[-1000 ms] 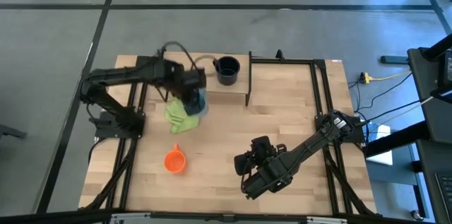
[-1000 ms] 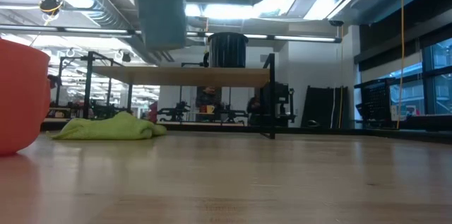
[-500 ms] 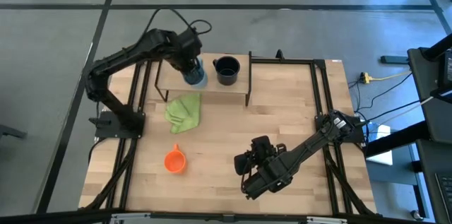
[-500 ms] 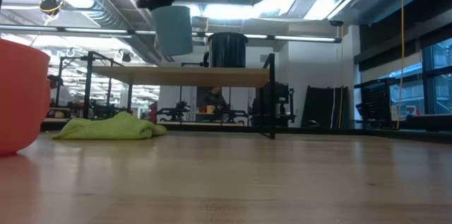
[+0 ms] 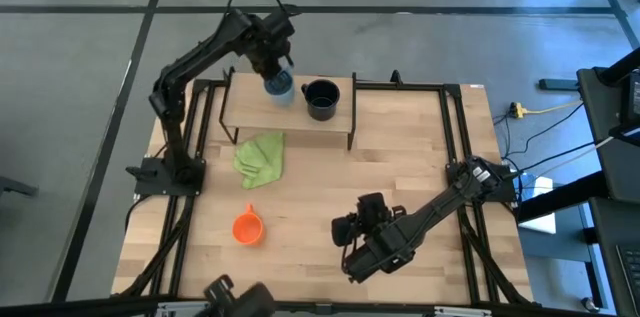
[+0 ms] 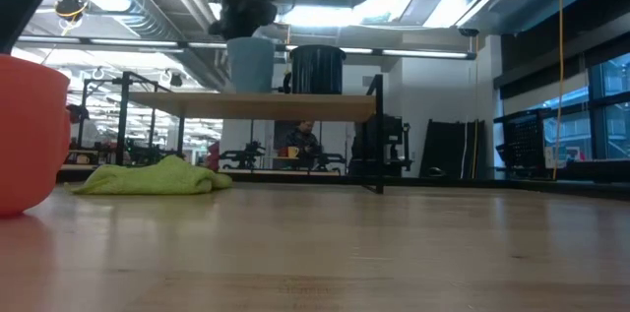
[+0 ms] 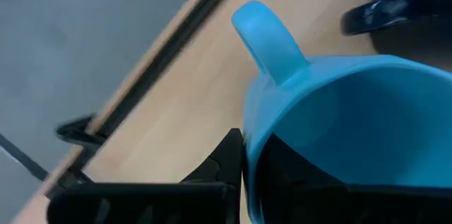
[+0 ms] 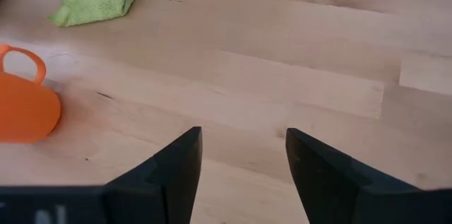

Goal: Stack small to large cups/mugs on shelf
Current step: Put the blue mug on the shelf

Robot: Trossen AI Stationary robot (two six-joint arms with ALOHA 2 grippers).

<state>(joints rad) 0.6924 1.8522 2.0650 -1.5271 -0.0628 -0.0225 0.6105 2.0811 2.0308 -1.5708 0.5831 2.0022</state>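
My left gripper (image 5: 273, 65) clamps the light blue mug (image 5: 279, 85) at the shelf's (image 5: 250, 112) back edge, beside the black mug (image 5: 321, 99); my right gripper (image 8: 241, 155) waits, fingers spread.

The robot has 2 dark, near-black jointed arms, each ending in 2 flat, blunt black fingers. A thin black cable loops above the left arm (image 5: 200, 52). The right arm (image 5: 420, 219) looks bulkier near its wrist.
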